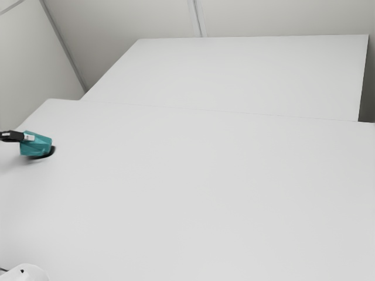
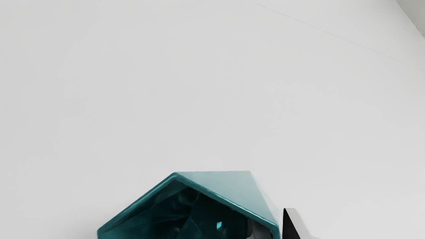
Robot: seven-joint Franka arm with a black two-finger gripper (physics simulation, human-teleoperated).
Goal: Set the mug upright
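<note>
Presently, pincer clamped on wall of tilted mug, near worktop edge, exterior view's far left. White rounded object at near left; surface stretches broadly rightward.

Wide passage beyond the mug, toward the exterior view's right.

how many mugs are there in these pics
1: the teal mug, at the gripper, near the exterior view's left edge, over the white table.
</note>
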